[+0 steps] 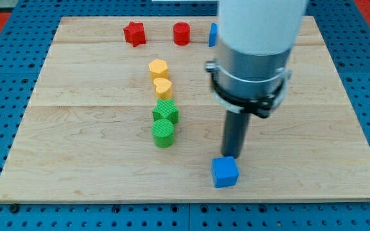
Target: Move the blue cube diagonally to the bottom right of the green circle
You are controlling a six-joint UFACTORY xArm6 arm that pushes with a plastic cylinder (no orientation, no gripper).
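Note:
The blue cube (225, 171) lies near the view's bottom, right of centre. The green circle (163, 133), a short green cylinder, stands to its upper left. My tip (231, 156) is just above the blue cube's top edge and touches it or nearly so. The rod hangs from a large white and grey arm body that fills the view's top right.
A green star (166, 112) touches the green circle from above. A yellow heart (162, 88) and a yellow hexagon (158, 68) stand above that. A red star (134, 33), a red cylinder (181, 33) and a partly hidden blue block (213, 34) line the top. The wooden board (76, 128) rests on blue pegboard.

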